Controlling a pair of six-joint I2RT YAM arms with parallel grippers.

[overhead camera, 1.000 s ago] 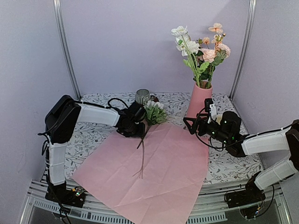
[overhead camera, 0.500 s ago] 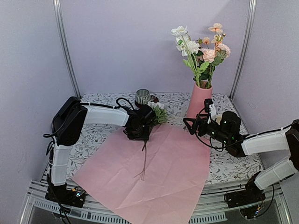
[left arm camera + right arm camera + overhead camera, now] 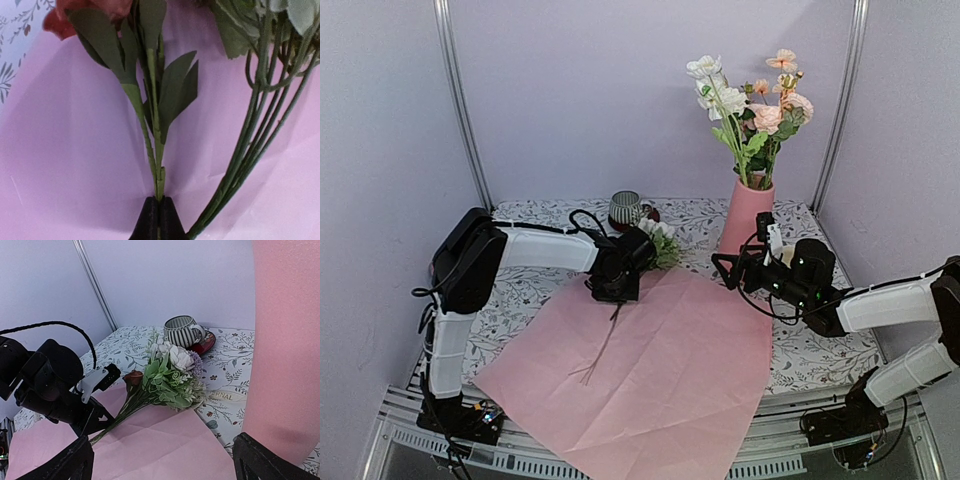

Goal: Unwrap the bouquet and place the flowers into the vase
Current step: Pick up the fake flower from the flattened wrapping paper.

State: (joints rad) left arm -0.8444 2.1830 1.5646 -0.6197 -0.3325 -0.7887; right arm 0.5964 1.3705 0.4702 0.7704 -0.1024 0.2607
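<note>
Left fingers are pressed together. In the left wrist view, their dark tips meet on a leafy stem that runs up to a reddish-pink bloom at the top of frame. A thicker bunch of bare green stems passes just to the right of the tips. I cannot tell whether any of those are caught as well.

From the top camera, the left arm reaches across to the far edge of the pink paper, which lies spread flat on the patterned tabletop. The loose flowers lie there, with white and lavender heads and green leaves pointing toward the back. Their stem ends trail over the paper toward the near left.

Right fingers stand wide apart with nothing between them. They hang above the paper's far right corner, just in front of the vase. In the right wrist view the vase wall fills the right edge, very close.

The vase stands upright at the back right of the tabletop. It holds several flowers, white, peach and pink, rising well above its rim.

A striped mug on a red saucer sits at the back, just behind the loose flowers.
</note>
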